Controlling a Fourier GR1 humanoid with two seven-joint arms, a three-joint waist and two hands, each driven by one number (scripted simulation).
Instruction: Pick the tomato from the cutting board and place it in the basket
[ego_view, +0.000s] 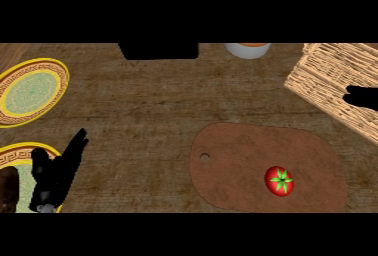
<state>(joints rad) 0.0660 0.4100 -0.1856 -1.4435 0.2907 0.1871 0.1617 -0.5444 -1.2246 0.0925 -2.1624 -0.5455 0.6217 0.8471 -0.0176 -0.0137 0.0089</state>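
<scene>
Left hand (55, 172) rests open, fingers straight, at lower left; tomato (279, 180) sits on cutting board (236, 150), lower right; right hand (363, 97) overlaps basket (325, 80), upper right, its state impossible to tell.

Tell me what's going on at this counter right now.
Nothing is being held at this moment. The tomato lies on the cutting board, near its lower right, with no hand touching it. The left hand rests open at the lower left, fingers straight, partly over a plate. The right hand shows only as a dark shape at the view's right edge, in front of the basket. The tomato has not yet been picked up.
</scene>
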